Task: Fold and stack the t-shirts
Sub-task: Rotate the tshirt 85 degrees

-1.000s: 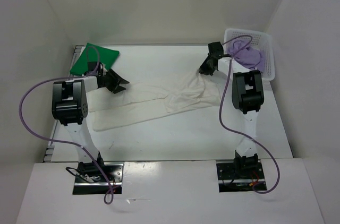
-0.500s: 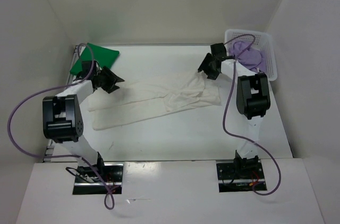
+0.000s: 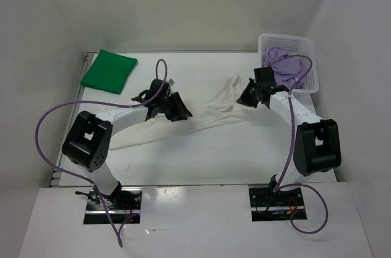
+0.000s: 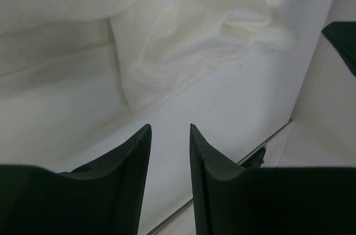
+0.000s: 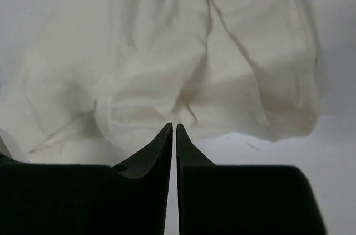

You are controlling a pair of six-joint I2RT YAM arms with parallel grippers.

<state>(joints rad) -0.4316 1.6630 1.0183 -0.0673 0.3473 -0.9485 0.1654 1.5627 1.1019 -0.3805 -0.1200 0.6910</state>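
Note:
The white-cream t-shirt (image 3: 211, 111) lies spread and rumpled across the middle of the table. My left gripper (image 3: 181, 112) is open and empty, low over the shirt's left-middle part; in the left wrist view (image 4: 169, 129) bare table shows between the jaws and the shirt (image 4: 183, 34) lies just beyond. My right gripper (image 3: 247, 96) is at the shirt's right end; in the right wrist view (image 5: 173, 126) its jaws are shut and empty, above the cloth's edge. The green t-shirt (image 3: 109, 71) lies folded at the back left. The purple t-shirt (image 3: 286, 62) is in the basket.
A white plastic lattice basket (image 3: 308, 44) stands at the back right corner against the wall. White walls enclose the table on three sides. The table's left edge (image 3: 72, 117) and front edge are close to the arm bases.
My left gripper swung from the table's left side to the middle, over the white shirt. My right gripper moved up and a little nearer, and the shirt's right end bunched up toward it.

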